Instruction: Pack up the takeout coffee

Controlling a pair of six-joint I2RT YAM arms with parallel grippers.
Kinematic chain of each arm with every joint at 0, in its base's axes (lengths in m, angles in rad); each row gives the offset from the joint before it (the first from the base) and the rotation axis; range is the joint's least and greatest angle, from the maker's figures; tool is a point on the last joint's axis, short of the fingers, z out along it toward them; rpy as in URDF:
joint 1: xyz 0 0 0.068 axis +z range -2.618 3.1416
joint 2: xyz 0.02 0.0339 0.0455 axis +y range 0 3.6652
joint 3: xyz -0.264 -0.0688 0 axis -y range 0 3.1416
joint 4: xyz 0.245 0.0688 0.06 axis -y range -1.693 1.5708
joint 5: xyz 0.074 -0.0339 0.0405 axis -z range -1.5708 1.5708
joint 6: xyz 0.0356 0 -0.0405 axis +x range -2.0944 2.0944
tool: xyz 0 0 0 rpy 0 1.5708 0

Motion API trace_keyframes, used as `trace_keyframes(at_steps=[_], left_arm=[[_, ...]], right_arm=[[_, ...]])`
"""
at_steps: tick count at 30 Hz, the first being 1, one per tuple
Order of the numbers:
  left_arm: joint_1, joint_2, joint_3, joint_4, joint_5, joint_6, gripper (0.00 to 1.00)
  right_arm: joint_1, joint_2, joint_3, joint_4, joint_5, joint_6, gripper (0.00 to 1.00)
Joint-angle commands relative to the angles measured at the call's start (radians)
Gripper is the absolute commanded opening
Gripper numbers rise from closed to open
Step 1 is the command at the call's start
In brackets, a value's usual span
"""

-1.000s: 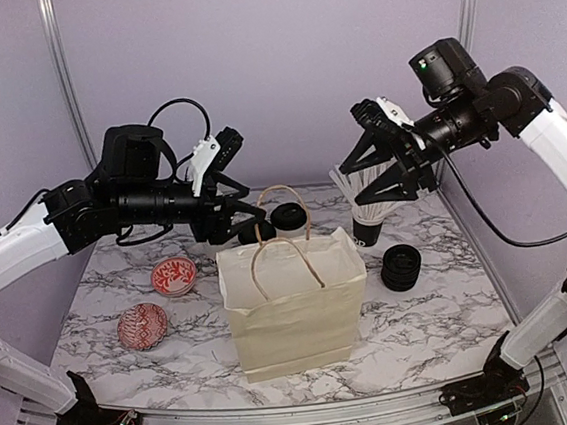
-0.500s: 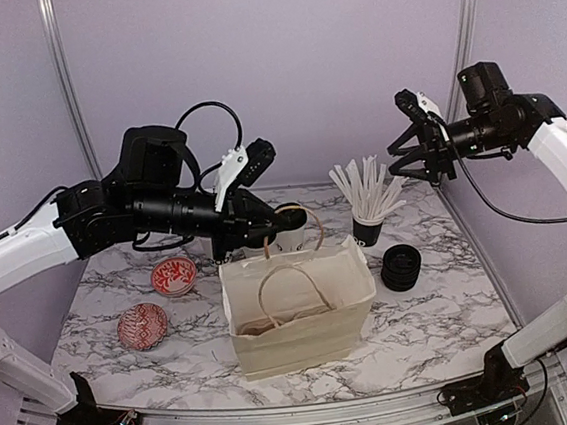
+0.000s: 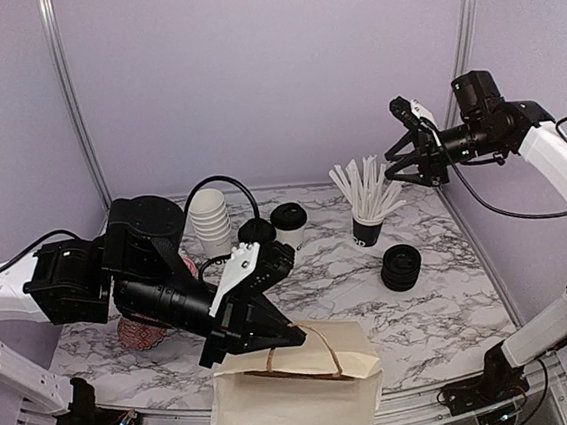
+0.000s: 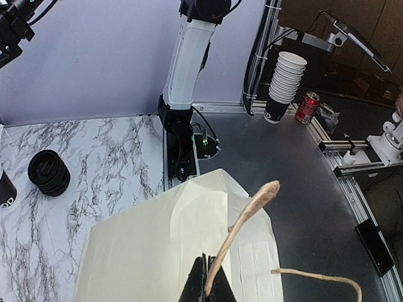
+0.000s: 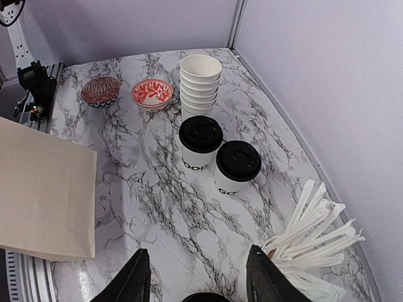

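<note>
Two takeout coffee cups, white with black lids, stand side by side at the back of the marble table [image 3: 433, 309]; one [image 5: 201, 143] is left of the other [image 5: 237, 167], and they also show from above [image 3: 288, 222]. The cream paper bag [image 3: 302, 402] lies tipped at the table's near edge, partly over the frame. My left gripper [image 3: 281, 338] is shut on the bag's brown twisted handle [image 4: 245, 214], with the fingertips pinching it near the top of its loop. My right gripper [image 3: 404, 156] hangs open and empty, high above the back right; the cups lie beyond its fingers [image 5: 196, 251].
A stack of lidless white cups [image 5: 200, 85] stands left of the coffees. A black cup of white stirrers [image 3: 366, 204] sits at the back right, a stack of black lids [image 3: 401, 266] in front of it. Two red patterned bowls [image 5: 152, 93] [image 5: 101, 91] sit at the left.
My left gripper closed on the bag's handle and dragged the bag from mid-table to the near edge, where it tipped over. My right gripper swung down and to the right, then held still.
</note>
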Motion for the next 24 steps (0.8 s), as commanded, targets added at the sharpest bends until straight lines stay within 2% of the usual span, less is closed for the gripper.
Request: trace_keyframes(at_steps=[1, 5, 9, 16, 24], left_arm=[[-0.025, 0.001, 0.037, 0.012, -0.043, 0.002, 0.00], [-0.018, 0.017, 0.075, -0.014, -0.149, 0.051, 0.00], [0.048, 0.062, 0.156, -0.067, -0.237, 0.086, 0.00], [0.258, 0.144, 0.200, -0.082, -0.225, 0.129, 0.00], [0.356, 0.207, 0.237, -0.083, -0.264, 0.137, 0.00]], right_arm=[[-0.004, -0.002, 0.005, 0.020, -0.025, 0.015, 0.50], [-0.004, -0.009, 0.000, 0.015, -0.026, 0.009, 0.50], [-0.003, -0.012, -0.007, 0.019, -0.012, 0.015, 0.50], [-0.004, 0.014, -0.019, 0.033, 0.047, 0.035, 0.50], [-0.004, 0.024, -0.053, 0.054, 0.004, 0.030, 0.51]])
